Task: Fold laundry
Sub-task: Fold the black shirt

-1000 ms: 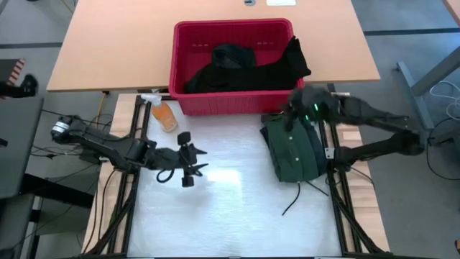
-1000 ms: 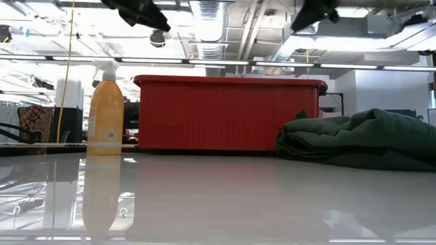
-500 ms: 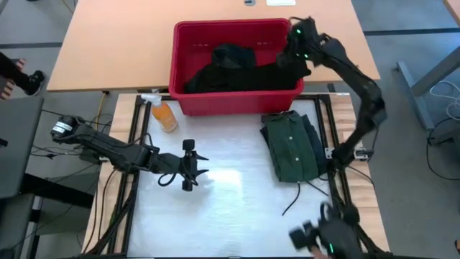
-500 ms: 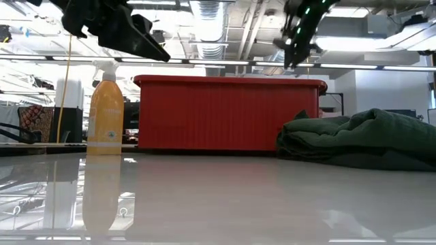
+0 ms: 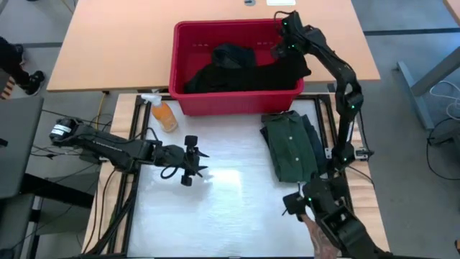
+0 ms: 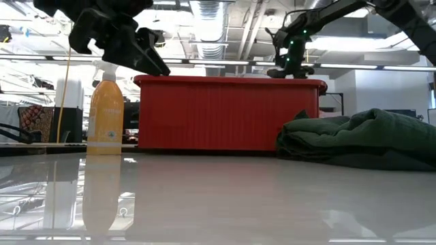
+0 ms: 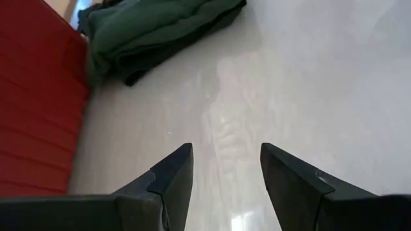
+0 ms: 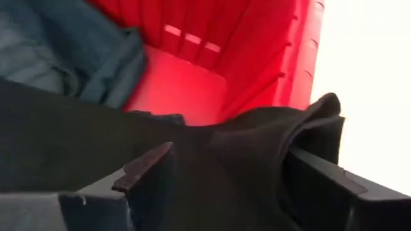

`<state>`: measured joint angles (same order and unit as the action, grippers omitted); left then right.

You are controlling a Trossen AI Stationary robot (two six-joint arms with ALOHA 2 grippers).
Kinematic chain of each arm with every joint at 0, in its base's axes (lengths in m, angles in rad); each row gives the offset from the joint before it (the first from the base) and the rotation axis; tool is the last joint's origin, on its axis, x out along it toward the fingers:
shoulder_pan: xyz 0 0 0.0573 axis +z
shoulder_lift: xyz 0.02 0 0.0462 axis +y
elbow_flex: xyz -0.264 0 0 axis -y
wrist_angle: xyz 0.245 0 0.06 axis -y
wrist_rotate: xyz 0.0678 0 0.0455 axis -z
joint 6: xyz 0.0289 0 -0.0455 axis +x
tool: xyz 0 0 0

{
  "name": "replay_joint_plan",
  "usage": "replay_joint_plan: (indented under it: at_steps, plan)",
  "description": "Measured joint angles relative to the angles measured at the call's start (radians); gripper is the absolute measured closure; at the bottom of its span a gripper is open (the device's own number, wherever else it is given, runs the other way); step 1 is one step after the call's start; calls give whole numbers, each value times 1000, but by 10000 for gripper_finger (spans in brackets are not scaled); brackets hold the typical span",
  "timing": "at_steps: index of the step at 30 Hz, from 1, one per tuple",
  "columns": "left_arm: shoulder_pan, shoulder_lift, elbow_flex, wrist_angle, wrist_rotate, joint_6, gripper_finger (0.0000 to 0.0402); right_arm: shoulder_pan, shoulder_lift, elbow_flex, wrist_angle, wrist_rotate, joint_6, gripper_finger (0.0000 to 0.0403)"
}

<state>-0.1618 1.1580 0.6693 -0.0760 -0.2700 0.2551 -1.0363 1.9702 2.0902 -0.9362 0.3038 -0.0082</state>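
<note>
Over the far right corner of the red ribbed plastic basket (image 5: 188, 101), the right gripper (image 5: 282, 42) hangs with its two dark fingers (image 8: 146, 172) on either side of part of a black cloth garment (image 5: 248, 72) that fills the basket's right half and drapes over its right wall. Deeper in the basket, beside that black piece, lies a dark bluish-green crumpled garment (image 8: 58, 51). Just in front of the basket, on the right part of the glossy white table surface (image 5: 230, 216), rests a folded dark green collared shirt (image 5: 291, 151), its collar end nearest the basket; a thin black cord (image 5: 296, 194) trails from its near edge. Well apart from all this, the left gripper (image 5: 192, 162) hovers over the left-middle of the white surface, its fingers (image 7: 170, 176) parted and holding nothing. Near the basket's front left corner stands an orange spray bottle with a white trigger head (image 6: 105, 109), upright on the table edge.
</note>
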Motion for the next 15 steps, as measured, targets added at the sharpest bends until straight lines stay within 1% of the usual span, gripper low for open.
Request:
replay_joint_plan:
  at_steps: [2,3,5,7,9,10,11,13,15]
  plan:
    - [26,0,0,-1,51,14,230,-1,14,2,-2,49,8,103]
    - [40,-1,0,-1,65,14,230,-6,17,0,-6,58,8,114]
    - [62,-14,0,-17,77,12,230,-10,17,-1,12,59,8,156]
    - [81,-40,0,-45,77,12,230,-11,-6,-1,31,58,7,231]
    - [95,-66,0,-67,76,6,230,-8,-35,1,41,35,-8,329]
    - [99,-77,0,-68,76,0,230,-6,-50,2,49,16,-25,364]
    - [101,-88,0,-68,79,-5,230,-2,-63,1,59,8,-30,379]
    - [101,-109,0,-68,79,-8,230,14,-96,-1,103,-7,-14,383]
    - [101,-124,0,-68,79,-8,230,28,-147,-1,176,-76,-10,387]
